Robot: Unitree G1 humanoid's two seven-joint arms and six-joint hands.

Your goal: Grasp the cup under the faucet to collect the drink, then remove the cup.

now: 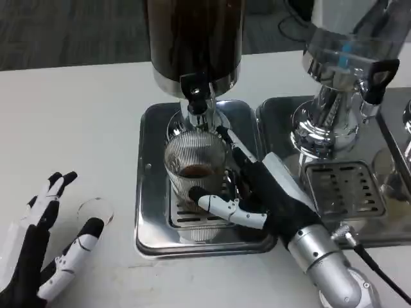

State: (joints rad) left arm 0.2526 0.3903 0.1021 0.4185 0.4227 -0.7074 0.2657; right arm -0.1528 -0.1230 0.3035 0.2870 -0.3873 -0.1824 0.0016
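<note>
A ribbed clear glass cup [194,168] stands on the drip grate of a steel tray [153,218], right under the black faucet [196,94] of a dark drink dispenser [194,38]. A little brown drink lies in the cup's bottom. My right hand [260,192] reaches open around the cup from its right side, thumb across the front and fingers behind. My left hand [42,247] is held open above the white table at the lower left, fingers spread, holding nothing.
A second dispenser [340,77] with a clear tank and its own faucet stands at the right on another steel tray [340,192]. A thin ring of spilled drink marks the table beside my left hand. A cable [379,269] runs by my right forearm.
</note>
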